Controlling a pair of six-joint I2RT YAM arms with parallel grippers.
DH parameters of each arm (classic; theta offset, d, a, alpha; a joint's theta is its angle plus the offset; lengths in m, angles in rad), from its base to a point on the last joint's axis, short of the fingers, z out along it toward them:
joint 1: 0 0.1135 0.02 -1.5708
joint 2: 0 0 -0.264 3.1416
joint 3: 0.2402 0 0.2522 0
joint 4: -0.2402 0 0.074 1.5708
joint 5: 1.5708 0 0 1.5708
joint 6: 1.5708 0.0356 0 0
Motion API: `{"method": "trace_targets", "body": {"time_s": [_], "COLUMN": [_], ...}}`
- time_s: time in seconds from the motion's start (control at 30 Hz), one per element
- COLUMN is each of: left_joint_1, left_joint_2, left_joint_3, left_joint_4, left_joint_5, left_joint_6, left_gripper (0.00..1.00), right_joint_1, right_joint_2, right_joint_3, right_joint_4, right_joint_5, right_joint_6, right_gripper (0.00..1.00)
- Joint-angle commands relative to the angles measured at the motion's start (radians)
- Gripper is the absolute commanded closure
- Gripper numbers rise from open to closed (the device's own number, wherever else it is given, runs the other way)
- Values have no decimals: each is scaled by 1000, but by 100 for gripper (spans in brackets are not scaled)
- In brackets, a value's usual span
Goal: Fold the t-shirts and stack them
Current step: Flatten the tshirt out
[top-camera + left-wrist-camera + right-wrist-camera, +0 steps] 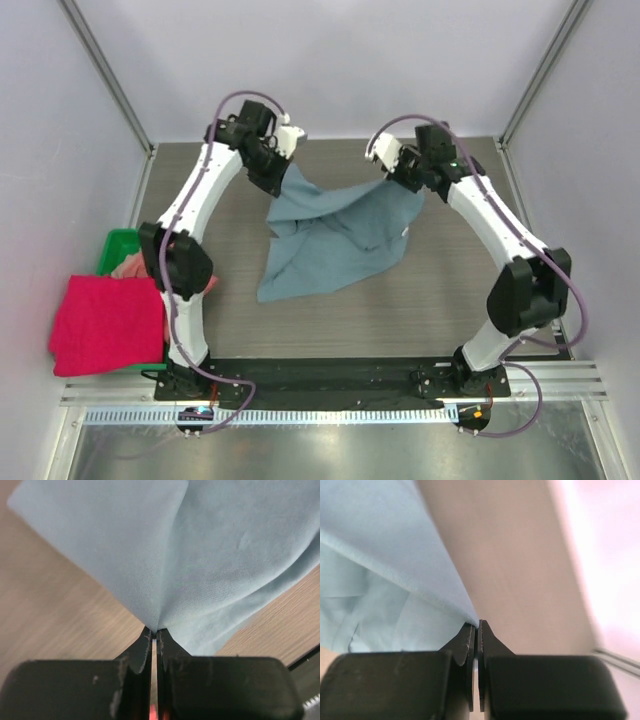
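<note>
The slate-blue t-shirt (335,240) hangs between both grippers over the far half of the table, its lower part draped on the wood. My left gripper (278,172) is shut on its left top corner; in the left wrist view the cloth (200,555) fans out from the closed tips (155,631). My right gripper (412,184) is shut on the right top edge; the right wrist view shows the cloth (375,575) pinched at the tips (478,625). The crimson-pink t-shirt (105,322) lies over the bin at the left. The salmon-pink t-shirt (130,266) peeks out behind it.
A green plastic bin (118,246) stands at the table's left edge, mostly covered by the pink shirts. Grey walls and metal posts close in the table at the back and sides. A black rail (340,375) holds the arm bases at the near edge.
</note>
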Motion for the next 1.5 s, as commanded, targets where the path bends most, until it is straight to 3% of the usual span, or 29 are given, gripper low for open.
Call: {"method": "trace_targets", "body": {"time_s": [0.0,0.3,0.47,0.63,0.83,0.97,1.03,1.1,1.17,1.2,1.23,1.27,1.3,1.33,1.43,1.47], "left_joint_1": [2,1,-2,-2,-2,-2,-2,-2,1,-1,-1,-1,-1,-2,4,8], "left_joint_2": [-196,-453,-585,-578,-437,-270,-129,-23,187,273,346,467,489,488,254,114], "left_joint_3": [65,-7,-52,-64,-164,-202,-164,-60,94,322,450,570,714,712,331,92], "left_joint_4": [1,-25,-33,-30,18,64,85,128,112,84,57,21,20,56,212,337], "left_joint_5": [-64,-87,-89,-84,-15,20,28,-42,-133,-159,-190,-225,-303,-326,-383,-376], "left_joint_6": [27,28,34,51,105,117,108,80,37,28,21,-5,-12,-12,-30,-45], "left_gripper": [100,100,100,100,99,98,97,100,99,81,65,53,40,37,29,24], "right_joint_1": [18,172,223,223,219,135,62,-6,-45,-71,-76,-80,-87,-106,-136,-139], "right_joint_2": [-162,-372,-437,-451,-432,-356,-264,-127,0,67,209,267,310,351,304,242], "right_joint_3": [110,233,315,351,152,0,-57,-45,8,107,172,246,382,438,469,436], "right_joint_4": [63,-138,-239,-268,-179,-69,-15,60,126,129,120,111,98,66,34,16], "right_joint_5": [33,137,173,199,262,185,142,107,95,107,127,151,157,101,-40,-133], "right_joint_6": [104,97,170,175,71,51,54,72,96,113,129,150,197,221,230,207], "right_gripper": [99,99,99,99,99,99,99,99,99,96,73,66,61,51,36,36]}}
